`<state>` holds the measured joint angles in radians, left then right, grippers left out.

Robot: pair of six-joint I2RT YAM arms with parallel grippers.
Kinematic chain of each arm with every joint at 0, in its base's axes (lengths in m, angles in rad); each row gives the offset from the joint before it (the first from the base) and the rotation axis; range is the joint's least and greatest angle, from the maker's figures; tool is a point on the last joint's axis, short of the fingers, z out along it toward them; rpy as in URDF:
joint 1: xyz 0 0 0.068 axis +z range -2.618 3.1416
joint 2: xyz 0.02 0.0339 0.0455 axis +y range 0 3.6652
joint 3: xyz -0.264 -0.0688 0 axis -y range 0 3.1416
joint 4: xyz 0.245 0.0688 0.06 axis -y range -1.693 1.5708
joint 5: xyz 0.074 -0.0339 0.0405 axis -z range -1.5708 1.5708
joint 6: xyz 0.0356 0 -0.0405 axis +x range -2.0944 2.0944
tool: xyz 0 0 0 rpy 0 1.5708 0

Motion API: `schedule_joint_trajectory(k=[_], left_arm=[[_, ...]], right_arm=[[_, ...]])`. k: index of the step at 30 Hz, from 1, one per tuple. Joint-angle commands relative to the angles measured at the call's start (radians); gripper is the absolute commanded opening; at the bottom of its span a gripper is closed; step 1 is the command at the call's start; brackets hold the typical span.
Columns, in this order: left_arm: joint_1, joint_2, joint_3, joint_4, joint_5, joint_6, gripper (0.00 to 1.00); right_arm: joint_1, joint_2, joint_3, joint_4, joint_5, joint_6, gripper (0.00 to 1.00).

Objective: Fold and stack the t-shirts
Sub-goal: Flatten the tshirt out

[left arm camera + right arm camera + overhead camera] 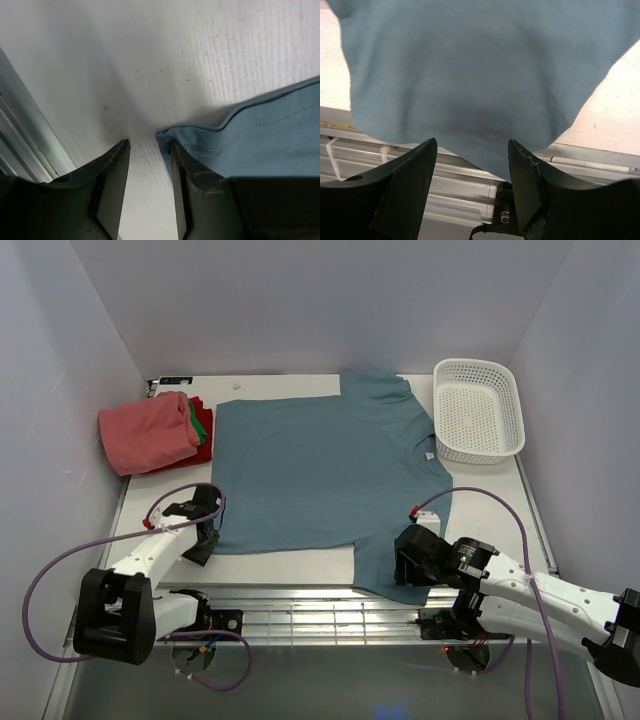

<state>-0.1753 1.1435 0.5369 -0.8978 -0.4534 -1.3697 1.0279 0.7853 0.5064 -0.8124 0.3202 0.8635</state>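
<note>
A large teal-blue t-shirt [320, 470] lies spread flat on the white table [290, 565], and its near right sleeve hangs over the front edge. My left gripper [205, 537] is open at the shirt's near left corner. In the left wrist view the hem corner [167, 136] lies against the right finger [187, 185], with bare table in the gap of the gripper [149, 145]. My right gripper [412, 562] stands open at the overhanging sleeve [470, 65], whose edge dips between the fingertips of the gripper [472, 145]. A folded salmon-pink t-shirt [150, 430] tops green and red ones [203, 425] at the back left.
A white mesh basket [478, 408] stands at the back right, beside the shirt's collar. Metal rails [300, 605] run along the table's front edge between the arm bases. White walls enclose the table on three sides.
</note>
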Motion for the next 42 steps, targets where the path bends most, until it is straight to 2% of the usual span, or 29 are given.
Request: schedule_joint_trajectory(k=[1, 2, 3, 7, 10, 16, 23, 29, 32, 33, 42], left_arm=[[-0.004, 0.079, 0.008, 0.106, -0.004, 0.018, 0.47], [-0.003, 0.096, 0.026, 0.112, -0.005, 0.024, 0.44], [-0.004, 0.122, 0.034, 0.120, -0.004, 0.029, 0.34], [-0.004, 0.166, 0.066, 0.145, 0.001, 0.057, 0.14], [-0.003, 0.182, 0.074, 0.158, 0.016, 0.072, 0.03], [-0.004, 0.130, 0.057, 0.160, 0.061, 0.093, 0.00], [-0.004, -0.005, 0.046, 0.140, 0.076, 0.124, 0.00], [-0.004, -0.045, 0.078, 0.126, 0.079, 0.146, 0.00], [-0.004, -0.051, 0.097, 0.126, 0.087, 0.147, 0.00], [-0.004, -0.050, 0.100, 0.126, 0.088, 0.147, 0.00], [-0.003, -0.047, 0.110, 0.134, 0.081, 0.170, 0.00]], right_arm=[[0.003, 0.012, -0.002, -0.044, 0.039, 0.086, 0.65], [0.003, 0.022, 0.004, -0.045, 0.036, 0.091, 0.65], [0.003, 0.041, 0.007, -0.047, 0.027, 0.094, 0.65], [0.003, 0.117, 0.026, -0.056, 0.010, 0.100, 0.65], [0.003, 0.178, 0.055, -0.090, -0.010, 0.108, 0.65], [0.003, 0.207, 0.078, -0.143, -0.059, 0.129, 0.64], [0.003, 0.242, 0.086, -0.218, -0.110, 0.146, 0.64], [0.004, 0.314, 0.075, -0.205, -0.141, 0.129, 0.63], [0.004, 0.357, 0.090, -0.199, -0.132, 0.124, 0.58], [0.003, 0.365, 0.093, -0.189, -0.130, 0.124, 0.53], [0.003, 0.447, 0.103, -0.130, -0.133, 0.127, 0.45]])
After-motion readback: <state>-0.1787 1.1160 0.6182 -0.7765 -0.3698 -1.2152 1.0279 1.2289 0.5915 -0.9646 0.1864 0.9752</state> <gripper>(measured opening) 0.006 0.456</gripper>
